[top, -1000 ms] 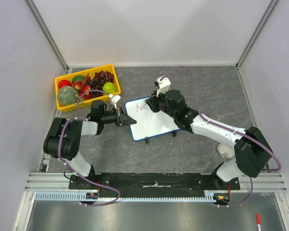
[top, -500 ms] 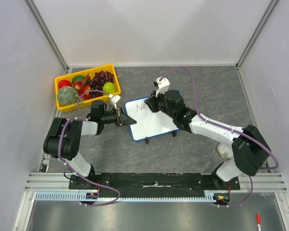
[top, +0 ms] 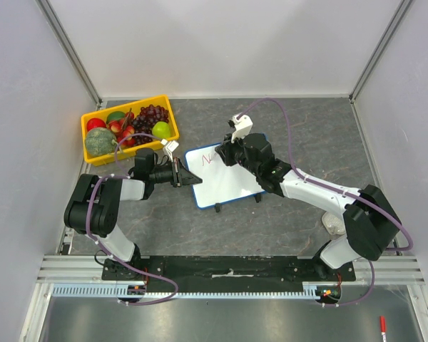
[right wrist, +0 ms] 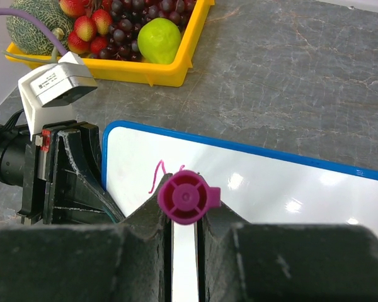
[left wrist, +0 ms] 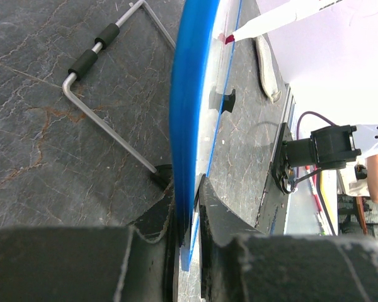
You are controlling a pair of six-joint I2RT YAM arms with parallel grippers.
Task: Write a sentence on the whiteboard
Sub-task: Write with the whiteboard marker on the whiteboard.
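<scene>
The left gripper (left wrist: 188, 192) is pinched narrow on the blue edge of the whiteboard (left wrist: 190, 94), which runs straight ahead out of its jaws. A wire leg (left wrist: 107, 119) with a black sleeve juts from the board just beside them. The right gripper (right wrist: 184, 217) is clamped on a marker (right wrist: 186, 197), whose pink end sticks up between the jaws. Just ahead of them, on the board's white face, are the first pink strokes of writing (right wrist: 156, 176). Farther off stands a yellow tray (right wrist: 176, 70) of fruit.
</scene>
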